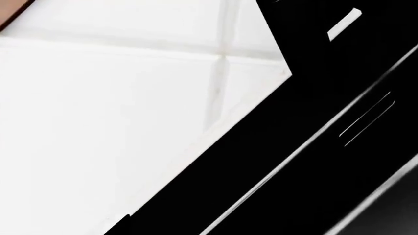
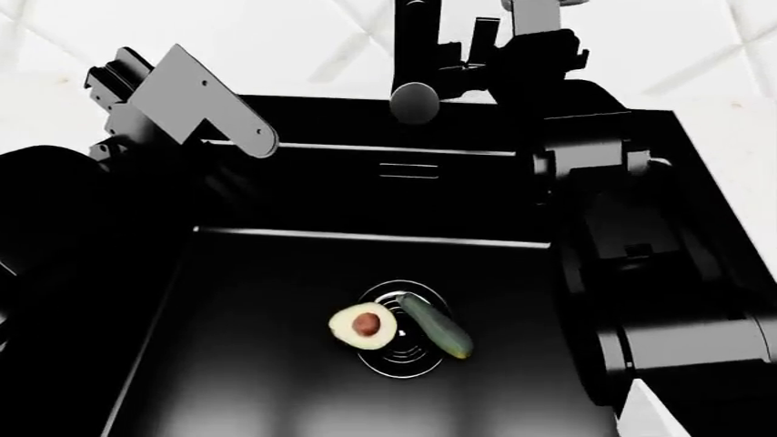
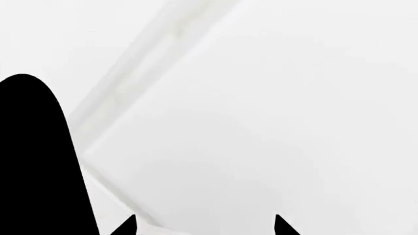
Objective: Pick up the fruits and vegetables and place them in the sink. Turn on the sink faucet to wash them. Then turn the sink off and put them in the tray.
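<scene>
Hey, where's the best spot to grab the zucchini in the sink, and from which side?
Probably from straight above, fingers closing across the middle of the zucchini. It lies flat and slanted on the sink floor over the drain, so its long sides are exposed. The avocado sits close beside its upper end, so grip toward the lower half, away from it.

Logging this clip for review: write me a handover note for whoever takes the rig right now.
Avocado half and zucchini lie close together over the drain in the sink.
Right hand is up by the faucet; open or shut cannot be told, and it holds no produce.
Left hand is raised at the sink's back left corner, state unclear.
Done: produce in the sink.
Left: wash, shut off the water, move both to the tray, which is not in view.
</scene>
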You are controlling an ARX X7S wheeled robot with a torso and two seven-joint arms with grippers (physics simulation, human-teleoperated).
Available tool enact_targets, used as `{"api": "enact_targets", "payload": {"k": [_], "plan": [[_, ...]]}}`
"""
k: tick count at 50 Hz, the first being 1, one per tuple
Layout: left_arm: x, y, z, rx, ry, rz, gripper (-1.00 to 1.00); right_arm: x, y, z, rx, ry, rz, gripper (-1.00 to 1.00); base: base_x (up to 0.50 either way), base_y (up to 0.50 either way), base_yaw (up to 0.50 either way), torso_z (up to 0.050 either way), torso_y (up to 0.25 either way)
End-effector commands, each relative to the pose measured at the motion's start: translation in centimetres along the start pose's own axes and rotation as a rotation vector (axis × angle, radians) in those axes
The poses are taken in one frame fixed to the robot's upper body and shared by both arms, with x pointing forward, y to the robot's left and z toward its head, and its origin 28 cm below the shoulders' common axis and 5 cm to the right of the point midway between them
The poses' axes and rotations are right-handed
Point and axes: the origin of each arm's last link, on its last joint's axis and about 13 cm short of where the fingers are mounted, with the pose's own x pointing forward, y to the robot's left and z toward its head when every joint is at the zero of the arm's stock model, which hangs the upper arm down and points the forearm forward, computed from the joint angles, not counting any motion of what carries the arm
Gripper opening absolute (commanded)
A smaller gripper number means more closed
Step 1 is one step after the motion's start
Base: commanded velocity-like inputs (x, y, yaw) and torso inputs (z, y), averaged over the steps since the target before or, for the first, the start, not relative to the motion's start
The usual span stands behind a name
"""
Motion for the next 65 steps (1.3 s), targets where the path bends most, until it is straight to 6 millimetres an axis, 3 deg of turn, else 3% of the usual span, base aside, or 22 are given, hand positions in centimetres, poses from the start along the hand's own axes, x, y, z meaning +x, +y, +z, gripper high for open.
{"api": "enact_targets", "payload": {"k": [1,25,65], "plan": [[0.0,0.1,0.1,-0.003,-0.002,0.001,1.00,-0.6,-1.5,-3.2,-0.050,0.164,-0.107,1.00,0.00,0.00,0.00,0.000,0.000],[0.0,-0.1,0.1,0.001,-0.002,-0.007,1.00,-1.5,-4.0,-3.6,0.001,0.161,-0.325,1.00,0.00,0.00,0.00,0.000,-0.003],[0.0,-0.4,-0.1,0.001,-0.003,-0.016,1.00,-1.6,-3.7,-0.2,-0.001,-0.051,-0.194,1.00,0.00,0.00,-0.01,0.000,-0.001]]}}
